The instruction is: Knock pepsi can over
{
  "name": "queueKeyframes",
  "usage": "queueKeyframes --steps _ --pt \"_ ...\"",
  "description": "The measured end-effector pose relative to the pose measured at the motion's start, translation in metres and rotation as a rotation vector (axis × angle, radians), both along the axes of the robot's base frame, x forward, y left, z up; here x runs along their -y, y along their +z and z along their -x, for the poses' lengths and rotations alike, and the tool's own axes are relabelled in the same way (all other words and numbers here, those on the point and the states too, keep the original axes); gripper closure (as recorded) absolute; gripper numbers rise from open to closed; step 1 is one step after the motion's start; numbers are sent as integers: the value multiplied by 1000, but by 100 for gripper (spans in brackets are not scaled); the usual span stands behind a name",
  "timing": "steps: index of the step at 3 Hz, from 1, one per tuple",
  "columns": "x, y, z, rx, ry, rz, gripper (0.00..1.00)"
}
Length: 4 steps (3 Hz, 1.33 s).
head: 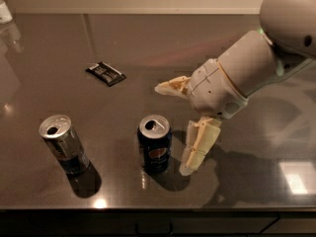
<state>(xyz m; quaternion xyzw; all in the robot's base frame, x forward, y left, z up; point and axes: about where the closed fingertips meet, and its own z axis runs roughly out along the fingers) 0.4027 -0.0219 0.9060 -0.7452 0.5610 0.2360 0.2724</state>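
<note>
The pepsi can [155, 144] is dark navy with a round red-white-blue logo and a silver top. It stands upright on the dark table near the front edge. My gripper [174, 130] is just to its right, with its cream fingers spread open. One finger [198, 147] hangs low right beside the can's right side, a small gap apart. The other finger [170, 86] points left, above and behind the can. Nothing is between the fingers.
A slimmer silver can with a blue lower part [64, 144] stands upright at the front left. A small dark flat packet [105, 73] lies farther back on the table [148, 43]. The table's front edge [148, 210] is close below the cans.
</note>
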Motion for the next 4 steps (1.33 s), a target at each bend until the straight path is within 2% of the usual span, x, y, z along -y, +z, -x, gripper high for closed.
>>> queueKeyframes --steps 2,3,4 --pt "-24 -8 8 -39 66 -42 0" --pt "-28 -11 11 -45 90 -55 18" --pt "-30 -10 13 -52 99 -66 42"
